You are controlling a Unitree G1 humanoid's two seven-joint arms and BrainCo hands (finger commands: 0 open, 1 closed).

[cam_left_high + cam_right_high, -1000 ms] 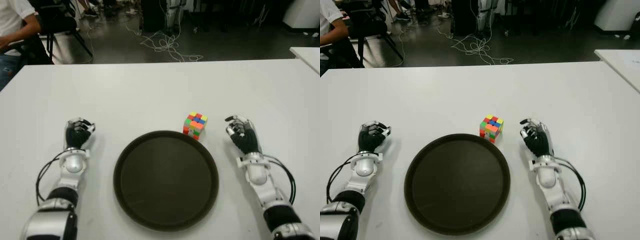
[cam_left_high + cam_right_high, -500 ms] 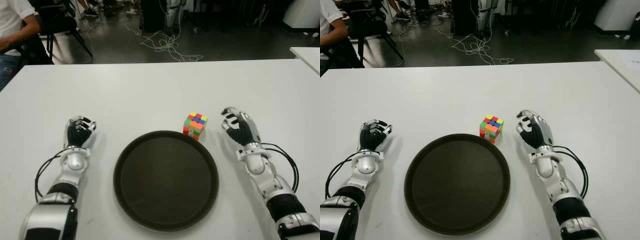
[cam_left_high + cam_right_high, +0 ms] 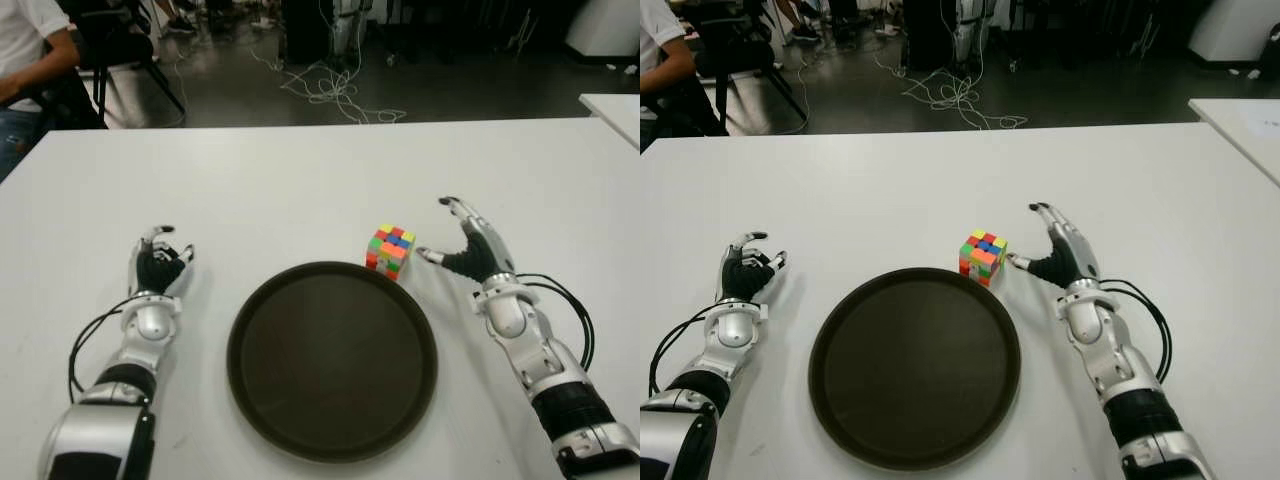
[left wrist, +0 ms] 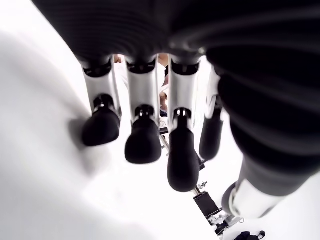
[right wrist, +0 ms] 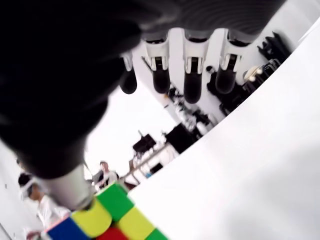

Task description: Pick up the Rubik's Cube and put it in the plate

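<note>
A white table (image 3: pixel 300 180) fills most of the scene. Beyond its far edge lies a dark floor (image 3: pixel 450 90) with a tangle of pale cables (image 3: pixel 335 95). At the far left, a person (image 3: pixel 25 50) in a white shirt sits beside a black chair (image 3: pixel 125 55). The corner of a 2nd white table (image 3: pixel 615 110) shows at the right edge.

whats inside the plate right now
Nothing: the plate shows only its bare dark surface. The Rubik's Cube sits on the table just beyond its rim, with the open right hand beside it.
</note>
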